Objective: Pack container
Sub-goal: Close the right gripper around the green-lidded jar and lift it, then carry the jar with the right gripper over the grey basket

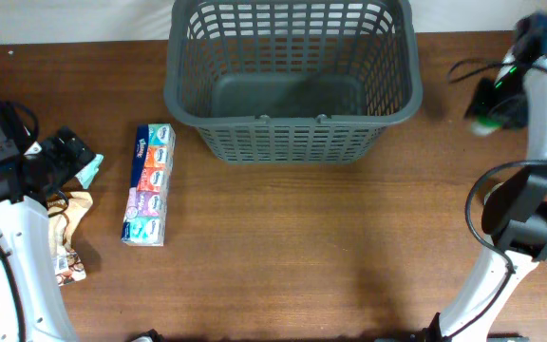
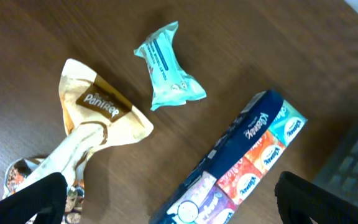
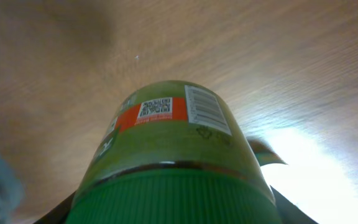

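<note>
container (image 1: 283,141), the grey basket, stands at the far middle of the table (image 1: 349,256). its floor is bare, so by my reading nothing is packed yet. my right claw (image 3: 176,210) pinches a green bottle (image 3: 166,137) at its cap end, seemingly lifted off the wood, ready, i judge, to carry over to the basket on its left. my left claw (image 2: 169,202) is spread wide just left of the tissue multipack (image 2: 241,168), probably lining up a grab. a teal packet (image 2: 168,65) and a cream pouch (image 2: 98,112) lie just beyond it. the right fingers are almost hidden behind the cap, and the bottle's base is out of sight. the overhead view blurs that claw, and the pouch's lower end runs under my left finger.
</note>
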`<state>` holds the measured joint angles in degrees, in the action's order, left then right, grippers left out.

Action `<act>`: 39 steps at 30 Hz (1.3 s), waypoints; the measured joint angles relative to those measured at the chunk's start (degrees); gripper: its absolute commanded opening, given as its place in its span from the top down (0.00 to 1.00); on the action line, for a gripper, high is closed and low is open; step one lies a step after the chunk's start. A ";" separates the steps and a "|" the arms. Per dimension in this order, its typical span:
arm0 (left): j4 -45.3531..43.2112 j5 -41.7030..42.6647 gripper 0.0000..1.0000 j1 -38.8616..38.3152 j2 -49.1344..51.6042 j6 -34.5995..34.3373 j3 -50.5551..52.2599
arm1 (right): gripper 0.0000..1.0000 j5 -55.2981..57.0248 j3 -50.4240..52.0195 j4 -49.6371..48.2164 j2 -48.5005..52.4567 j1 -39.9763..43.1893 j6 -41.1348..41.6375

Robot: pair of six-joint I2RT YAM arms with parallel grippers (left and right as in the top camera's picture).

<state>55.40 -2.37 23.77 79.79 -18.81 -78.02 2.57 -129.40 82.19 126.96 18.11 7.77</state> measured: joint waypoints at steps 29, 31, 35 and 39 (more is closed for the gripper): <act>-0.07 0.00 0.00 0.00 0.00 -0.02 0.00 | 0.96 -13.84 -46.18 8.63 -7.37 -25.42 5.70; -0.07 0.02 0.00 0.00 0.00 0.00 0.00 | 0.96 -11.67 -44.63 8.04 -7.37 -28.87 5.73; -0.07 0.02 0.00 0.00 0.00 0.00 0.00 | 0.96 -6.99 -38.82 5.29 -7.19 -34.27 5.73; -0.04 0.02 0.00 0.00 0.00 0.00 0.00 | 0.96 -2.67 -31.54 1.18 -6.93 -35.89 5.73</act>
<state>55.35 -2.35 23.77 79.79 -18.81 -78.02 -0.10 -160.94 83.37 120.03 -17.78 13.50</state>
